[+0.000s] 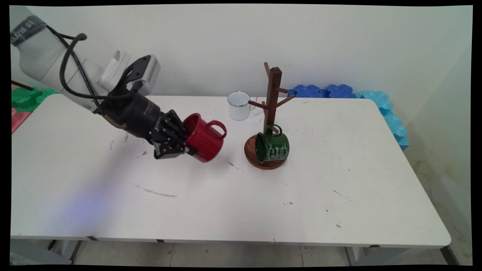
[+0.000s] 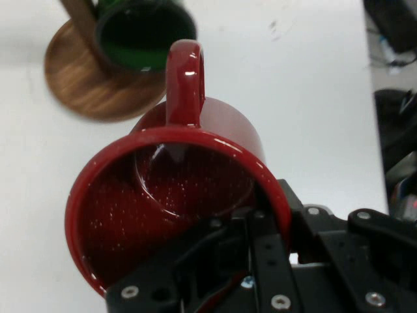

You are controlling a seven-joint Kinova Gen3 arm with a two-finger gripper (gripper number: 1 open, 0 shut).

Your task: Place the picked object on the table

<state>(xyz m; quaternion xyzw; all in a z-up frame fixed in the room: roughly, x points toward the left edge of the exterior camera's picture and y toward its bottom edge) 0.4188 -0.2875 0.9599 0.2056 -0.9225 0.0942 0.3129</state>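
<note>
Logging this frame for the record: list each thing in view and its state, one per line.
gripper: shut on the red mug's rim, one finger inside.
red mug: held off the table, tipped on its side, handle up.
green mug: hung by its handle on the rack, mouth sideways.
white mug: upright on the table.
rack: upright; upper pegs bare.

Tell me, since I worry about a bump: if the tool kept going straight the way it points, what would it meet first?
Probably the table, short of the green mug hanging low on the wooden mug tree. The tool, shut on the red mug, points mostly down and somewhat right, so the red mug would likely touch first. Depth is unclear.
</note>
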